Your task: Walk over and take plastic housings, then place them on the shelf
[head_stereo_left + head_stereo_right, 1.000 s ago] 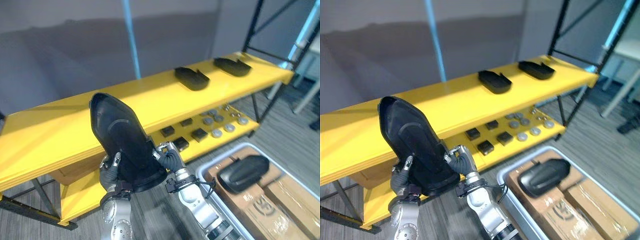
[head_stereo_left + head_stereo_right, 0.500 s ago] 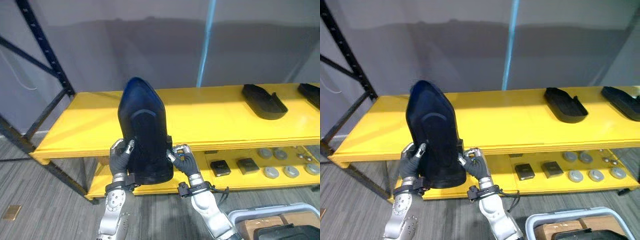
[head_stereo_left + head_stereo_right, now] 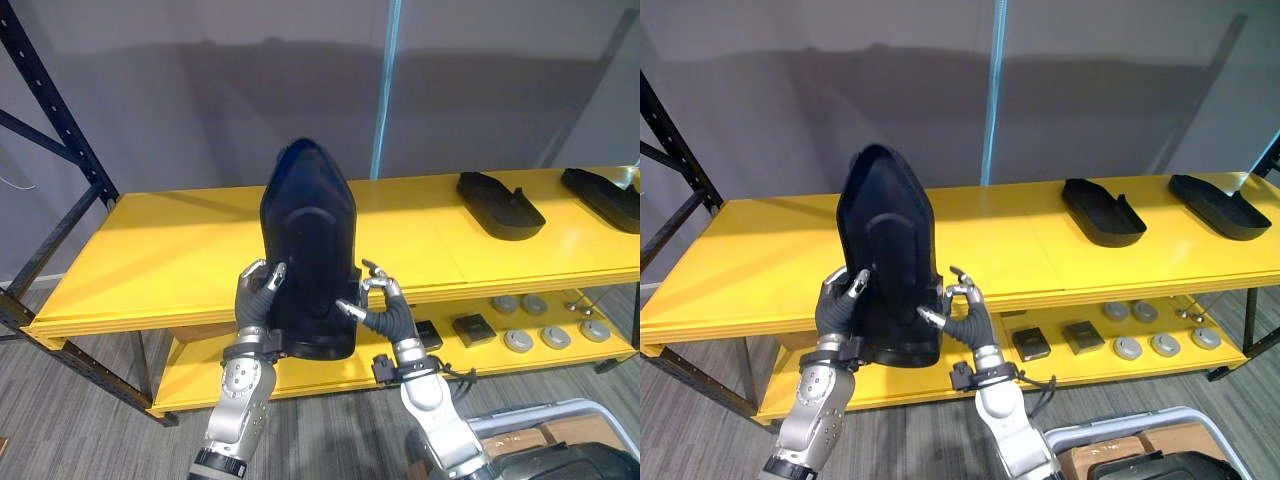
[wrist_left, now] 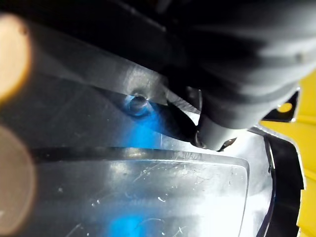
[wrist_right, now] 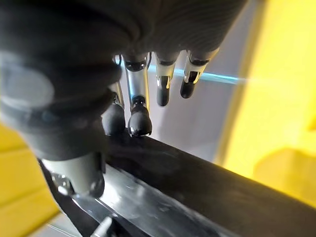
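Right hand opening, left hand pinches one side of an upright black plastic housing (image 3: 310, 240) — steadying it for the yellow shelf (image 3: 150, 260).

Held housing (image 3: 310, 260) stands upright between left hand (image 3: 258, 300) and right hand (image 3: 385, 315), before the top shelf (image 3: 150, 260) front edge, left of middle. Second housing (image 3: 498, 204) and third housing (image 3: 602, 198) lie near its right end, third rightmost. Lower shelf (image 3: 200, 365), right half: blocks (image 3: 470, 327), with discs (image 3: 555, 335) to their right. Bin (image 3: 540, 425) on floor before the right end.
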Available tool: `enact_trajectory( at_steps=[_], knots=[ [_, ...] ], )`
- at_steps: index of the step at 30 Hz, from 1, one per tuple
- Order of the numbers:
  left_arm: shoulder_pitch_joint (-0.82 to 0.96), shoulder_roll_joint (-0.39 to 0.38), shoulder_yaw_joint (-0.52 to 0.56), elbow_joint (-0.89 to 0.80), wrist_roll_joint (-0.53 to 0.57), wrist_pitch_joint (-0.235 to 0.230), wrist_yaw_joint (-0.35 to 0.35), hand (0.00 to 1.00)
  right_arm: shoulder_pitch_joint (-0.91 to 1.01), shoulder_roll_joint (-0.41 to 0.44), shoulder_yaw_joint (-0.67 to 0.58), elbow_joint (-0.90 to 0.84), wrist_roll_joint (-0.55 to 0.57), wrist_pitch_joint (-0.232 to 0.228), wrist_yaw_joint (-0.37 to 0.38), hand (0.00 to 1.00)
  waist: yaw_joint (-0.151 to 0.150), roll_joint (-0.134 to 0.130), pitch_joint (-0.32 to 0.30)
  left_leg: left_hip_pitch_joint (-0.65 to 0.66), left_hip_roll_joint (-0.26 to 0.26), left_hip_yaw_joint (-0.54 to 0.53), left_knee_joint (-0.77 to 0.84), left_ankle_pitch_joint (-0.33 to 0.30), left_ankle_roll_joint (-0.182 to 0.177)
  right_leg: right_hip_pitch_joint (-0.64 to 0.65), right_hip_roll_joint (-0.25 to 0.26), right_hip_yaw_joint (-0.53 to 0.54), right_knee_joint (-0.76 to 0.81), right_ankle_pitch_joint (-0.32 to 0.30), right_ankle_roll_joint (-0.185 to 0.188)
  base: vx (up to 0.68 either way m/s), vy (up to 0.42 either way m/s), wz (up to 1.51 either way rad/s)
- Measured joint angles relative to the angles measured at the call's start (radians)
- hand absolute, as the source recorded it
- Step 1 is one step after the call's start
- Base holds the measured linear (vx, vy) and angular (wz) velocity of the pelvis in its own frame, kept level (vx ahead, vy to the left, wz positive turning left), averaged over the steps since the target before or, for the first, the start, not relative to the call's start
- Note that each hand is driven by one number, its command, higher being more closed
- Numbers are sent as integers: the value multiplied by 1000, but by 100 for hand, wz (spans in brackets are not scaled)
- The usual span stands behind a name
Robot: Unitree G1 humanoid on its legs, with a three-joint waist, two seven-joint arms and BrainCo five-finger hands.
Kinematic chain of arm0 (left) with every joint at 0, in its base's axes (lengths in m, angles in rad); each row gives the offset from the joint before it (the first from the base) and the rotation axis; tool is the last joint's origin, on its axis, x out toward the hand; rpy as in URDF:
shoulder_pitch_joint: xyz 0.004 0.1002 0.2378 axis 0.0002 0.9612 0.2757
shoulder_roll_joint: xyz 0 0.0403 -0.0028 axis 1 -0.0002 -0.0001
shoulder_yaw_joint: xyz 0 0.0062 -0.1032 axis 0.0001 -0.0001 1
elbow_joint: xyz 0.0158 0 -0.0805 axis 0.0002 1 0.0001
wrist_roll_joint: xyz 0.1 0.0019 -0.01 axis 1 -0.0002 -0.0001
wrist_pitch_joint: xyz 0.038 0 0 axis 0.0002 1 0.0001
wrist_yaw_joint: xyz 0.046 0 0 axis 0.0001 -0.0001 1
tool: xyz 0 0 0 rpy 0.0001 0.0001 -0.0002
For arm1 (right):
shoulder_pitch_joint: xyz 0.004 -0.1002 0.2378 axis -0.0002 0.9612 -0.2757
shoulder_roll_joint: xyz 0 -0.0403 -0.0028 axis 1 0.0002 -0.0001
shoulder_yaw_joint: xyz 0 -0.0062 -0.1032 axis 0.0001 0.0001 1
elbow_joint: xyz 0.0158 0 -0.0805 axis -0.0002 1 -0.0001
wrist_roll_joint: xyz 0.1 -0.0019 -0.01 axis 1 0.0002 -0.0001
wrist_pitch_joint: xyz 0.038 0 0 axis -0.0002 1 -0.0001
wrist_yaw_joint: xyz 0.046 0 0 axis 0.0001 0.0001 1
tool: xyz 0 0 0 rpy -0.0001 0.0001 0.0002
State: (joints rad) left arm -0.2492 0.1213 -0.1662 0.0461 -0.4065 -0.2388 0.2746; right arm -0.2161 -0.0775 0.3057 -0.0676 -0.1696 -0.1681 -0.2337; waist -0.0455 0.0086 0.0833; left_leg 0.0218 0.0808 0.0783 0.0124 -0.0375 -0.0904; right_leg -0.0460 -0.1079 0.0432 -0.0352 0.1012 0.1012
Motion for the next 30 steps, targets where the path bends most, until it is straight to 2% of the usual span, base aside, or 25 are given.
enact_trajectory(
  at_steps=[6,10,13,18,23,24,27,28,30],
  knots=[
    [-106,-8,1,69,20,16,32,100,-88,30,-86,-7,9,1,-67,0,-26,7,-19,10,-4,8,-45,28,-2,-6,4,4,-22,17,-4,4,4,-4],
    [-197,-16,19,134,42,27,72,100,-108,38,-142,-81,31,1,-121,0,-33,9,-20,28,2,28,-63,31,-3,-7,13,23,-23,19,-6,40,4,-13],
    [-255,-14,67,178,58,46,103,100,-108,37,-198,-124,114,-2,-137,0,-56,10,-21,36,3,35,-77,35,-2,-8,15,28,-25,19,-6,39,7,-9],
    [-333,-1,149,248,58,67,156,100,-39,29,-333,-226,257,-18,-136,0,-78,15,-18,29,4,53,-84,35,-2,-28,20,43,-25,20,-5,26,4,-9],
    [-442,91,235,346,55,80,183,100,184,2,-433,-293,306,-49,-118,0,-110,30,2,0,4,85,-87,35,-2,-76,25,72,-26,37,-3,24,5,-20],
    [-482,122,250,377,54,85,185,100,255,3,-444,-305,306,-49,-105,0,-114,33,25,0,5,96,-85,35,-2,-80,26,84,-27,42,-3,7,3,-26],
    [-571,209,266,452,35,87,181,100,420,5,-430,-303,297,-49,-74,0,-142,34,73,-21,8,113,-77,33,-4,-106,28,104,-28,50,-3,-10,-4,-21],
    [-616,270,266,502,21,88,177,100,504,3,-410,-279,276,-49,-49,0,-155,34,94,-40,10,125,-70,29,-10,-129,29,118,-31,57,-5,-25,-12,-27],
    [-659,329,265,554,10,89,174,100,566,6,-385,-248,276,-48,-33,0,-162,33,126,-45,10,142,-69,29,-10,-141,30,138,-37,67,-6,-5,-5,-31]
  ],
)
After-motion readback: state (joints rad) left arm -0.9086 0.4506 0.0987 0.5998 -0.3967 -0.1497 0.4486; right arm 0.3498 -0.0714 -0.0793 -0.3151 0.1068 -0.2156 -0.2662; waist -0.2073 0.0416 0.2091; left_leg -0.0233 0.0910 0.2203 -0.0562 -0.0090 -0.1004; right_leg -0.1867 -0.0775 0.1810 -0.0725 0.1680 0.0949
